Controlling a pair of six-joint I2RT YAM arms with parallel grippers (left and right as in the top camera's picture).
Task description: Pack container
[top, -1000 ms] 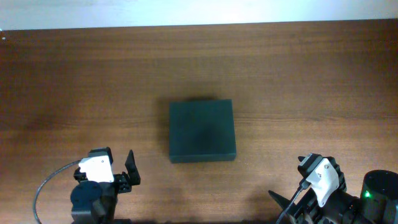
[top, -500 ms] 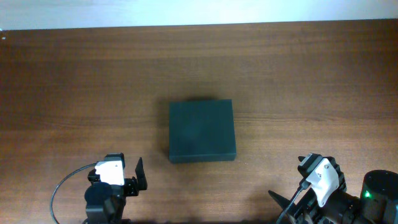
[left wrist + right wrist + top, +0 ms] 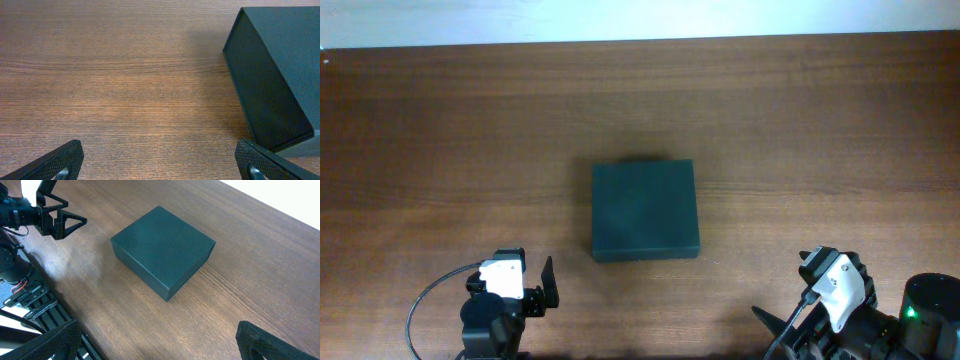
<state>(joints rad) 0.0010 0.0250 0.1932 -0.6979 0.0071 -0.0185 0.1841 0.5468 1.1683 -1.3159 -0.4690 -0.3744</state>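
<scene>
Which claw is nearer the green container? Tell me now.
Left. The left claw sits just off the container's near-left corner, apart from it; the right claw is farther away, beyond its near-right corner.

**Legible Markings**

No text, label, brand, number or sign can be read in any view. The container point(image 3: 644, 208) shows only plain, matte dark green faces on its top and visible sides. The wooden table point(image 3: 800, 120) shows grain only. The white housing on the left arm point(image 3: 502, 275) is too small to show any print.
</scene>
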